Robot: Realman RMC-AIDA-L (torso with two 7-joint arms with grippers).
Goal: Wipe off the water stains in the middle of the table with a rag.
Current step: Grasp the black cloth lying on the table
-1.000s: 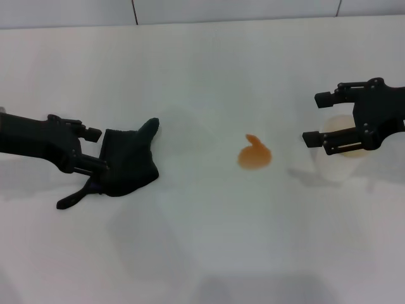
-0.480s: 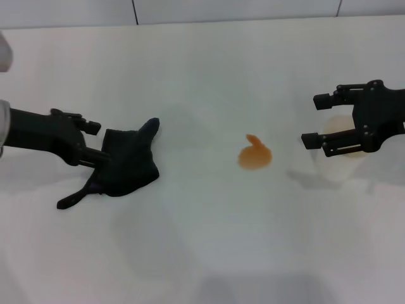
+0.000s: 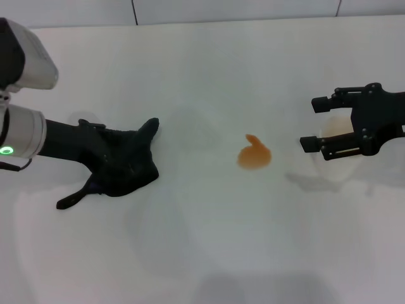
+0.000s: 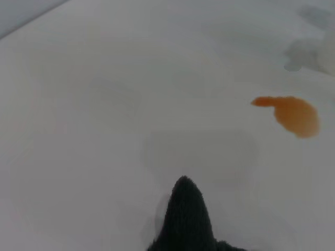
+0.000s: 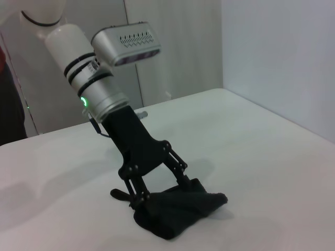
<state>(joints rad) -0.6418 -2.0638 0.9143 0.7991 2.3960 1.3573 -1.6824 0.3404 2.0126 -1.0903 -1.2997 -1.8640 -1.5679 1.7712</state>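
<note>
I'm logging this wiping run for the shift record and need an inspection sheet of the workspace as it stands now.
Surface: white table, smooth, dry apart from the spill.
Job's things: water stains, one small orange blot mid-table, not wiped; dark rag crumpled on the robot's left, apart from the blot, one corner pointing toward it.
Clutter: a pale cup on the robot's right, partly hidden behind the right tool.
Grippers: left tool down on the rag, fingers pressed into the cloth; right tool open, holding nothing, off the table near the cup.
Cables: thin wire beside the left wrist.
Surroundings: pale wall panels behind the table.
</note>
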